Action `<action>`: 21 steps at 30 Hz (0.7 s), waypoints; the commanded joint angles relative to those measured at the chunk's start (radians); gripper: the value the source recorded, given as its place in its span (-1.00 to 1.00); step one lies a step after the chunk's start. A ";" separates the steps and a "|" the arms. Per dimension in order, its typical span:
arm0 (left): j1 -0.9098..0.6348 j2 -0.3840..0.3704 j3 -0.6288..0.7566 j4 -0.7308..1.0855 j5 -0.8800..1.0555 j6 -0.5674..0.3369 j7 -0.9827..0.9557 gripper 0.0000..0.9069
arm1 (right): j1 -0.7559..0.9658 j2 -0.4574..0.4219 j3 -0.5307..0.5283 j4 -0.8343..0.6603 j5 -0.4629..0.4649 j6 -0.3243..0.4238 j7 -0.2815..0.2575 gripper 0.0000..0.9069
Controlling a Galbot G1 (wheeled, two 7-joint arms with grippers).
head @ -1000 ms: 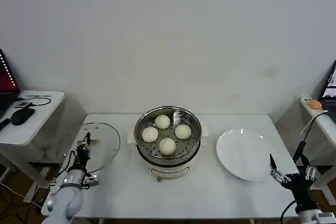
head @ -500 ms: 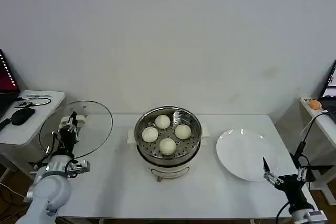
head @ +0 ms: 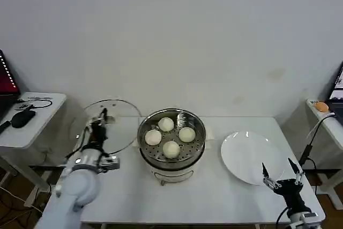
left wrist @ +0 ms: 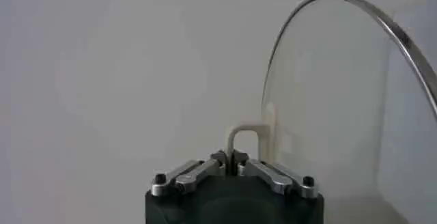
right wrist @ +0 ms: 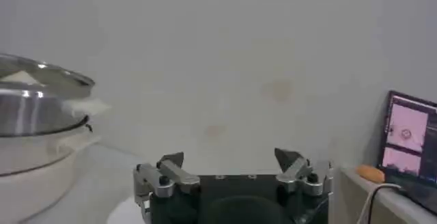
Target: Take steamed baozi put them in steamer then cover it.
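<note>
The four steamed baozi [head: 170,137] sat on the perforated tray inside the steamer [head: 172,160], which stood at the middle of the white table [head: 203,199]; loading looked finished, with only the covering left. The left gripper [head: 102,115] was closed on the pale handle [left wrist: 244,138] of the cover [head: 119,127]; it held the glass lid off the table, tilted, to the left of the steamer and just beside its rim. In the left wrist view the jaws met on the handle's loop, the glass disc [left wrist: 328,102] standing on edge beyond them. The right gripper [head: 280,177] hung open and empty at the near right corner, close to the near edge of the white plate [head: 247,157], well apart from the steamer.

The lid was probably heavy for its size, rigid, smooth and breakable; its metal rim would ring or chip the glass if knocked against the pot. The centre handle seemed the only sound hold, since glass and rim offer slippery purchase; held there, the disc could swing, so it would need levelling before being lowered squarely onto the rim.
</note>
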 commanded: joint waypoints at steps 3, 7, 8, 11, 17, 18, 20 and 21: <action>-0.214 -0.230 0.256 0.084 0.150 0.063 0.096 -1.00 | 0.018 0.030 -0.011 -0.049 -0.082 0.013 0.001 1.00; -0.211 -0.289 0.265 0.099 0.195 0.061 0.103 -1.00 | 0.018 0.041 -0.021 -0.053 -0.093 0.017 0.001 1.00; -0.205 -0.307 0.269 0.100 0.220 0.059 0.108 -1.00 | 0.020 0.042 -0.025 -0.057 -0.096 0.019 0.002 1.00; -0.188 -0.351 0.272 0.112 0.271 0.054 0.110 -1.00 | 0.026 0.040 -0.027 -0.069 -0.101 0.023 0.004 1.00; -0.160 -0.425 0.261 0.142 0.340 0.050 0.122 -1.00 | 0.027 0.041 -0.041 -0.064 -0.092 0.018 0.002 1.00; -0.156 -0.432 0.259 0.147 0.349 0.047 0.122 -1.00 | 0.027 0.042 -0.042 -0.063 -0.092 0.017 0.002 1.00; -0.146 -0.455 0.259 0.161 0.371 0.044 0.122 -1.00 | 0.027 0.044 -0.047 -0.061 -0.093 0.016 0.001 1.00; -0.144 -0.460 0.258 0.164 0.381 0.040 0.122 -1.00 | 0.027 0.045 -0.048 -0.062 -0.093 0.016 0.002 1.00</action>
